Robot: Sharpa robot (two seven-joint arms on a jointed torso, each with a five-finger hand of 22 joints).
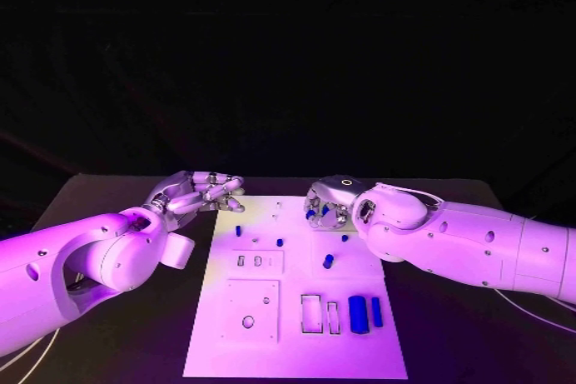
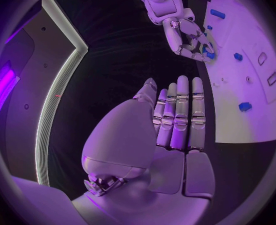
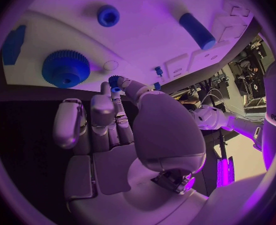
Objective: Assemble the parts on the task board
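I see my right silver hand (image 1: 326,207) pinching a small blue gear-like part (image 3: 115,80) over the far edge of the white flat task board (image 1: 300,351). My left silver hand (image 1: 201,191) is released, fingers straight, holding nothing, just off the board's far left corner.

A black table (image 1: 120,317) carries the white task board (image 1: 300,351) at its middle

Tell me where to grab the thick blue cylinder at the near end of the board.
Grip the thick blue cylinder across its middle, from above: it seems to lie flat, long sides exposed, though the thin blue bar beside it crowds one side. The right hand pinches a small blue gear.
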